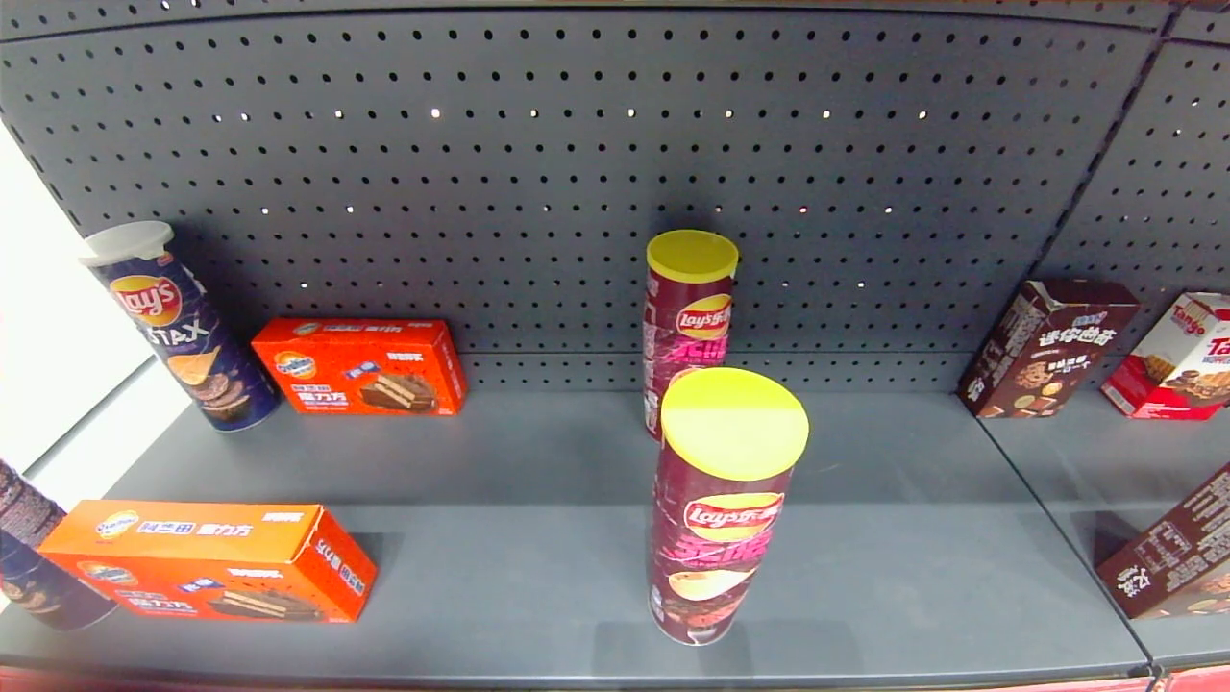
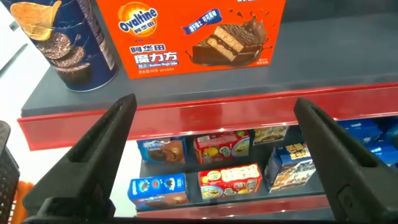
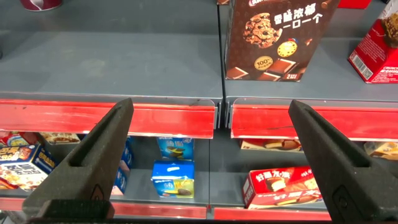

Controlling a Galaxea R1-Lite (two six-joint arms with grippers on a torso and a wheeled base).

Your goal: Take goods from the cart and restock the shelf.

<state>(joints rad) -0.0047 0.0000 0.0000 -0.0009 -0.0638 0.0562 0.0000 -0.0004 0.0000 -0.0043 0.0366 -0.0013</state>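
While both wrist cameras look across the red price rail (image 2: 205,115), I read the left gripper (image 2: 214,102) as released: its two dark, wedge-shaped fingers stand wide apart with nothing between them. The right gripper (image 3: 211,104) is spread the same way and also grips nothing.

From the head camera, the shelf (image 1: 538,567) is a flat deck of matte grey metal, backed by a perforated panel (image 1: 538,173) of the same grey. Near the deck's front edge, about mid-width, stands the front can (image 1: 723,538). It is a smooth maroon cylinder with a flat yellow lid, its long axis vertical, lid up and logo facing me. Directly behind it, close to the panel, the rear can (image 1: 687,317) matches it in shape, colour and pose.

At the far left a blue can (image 1: 187,336) with a pale lid stands by the panel. Just beside it the glossy rear orange box (image 1: 360,365) has its long axis running across the shelf, printed face toward me. The front orange box (image 1: 207,562) lies the same way near the front left, with another dark can (image 1: 34,557) at its left end; I cannot tell whether they touch.

To the right, a brown cardboard box (image 1: 1047,346) and a red-and-white box (image 1: 1177,360) stand at the back. A second brown box (image 1: 1172,557) sits nearer the front. Below the rail, a lower tier holds small blue and red cartons (image 2: 230,180).
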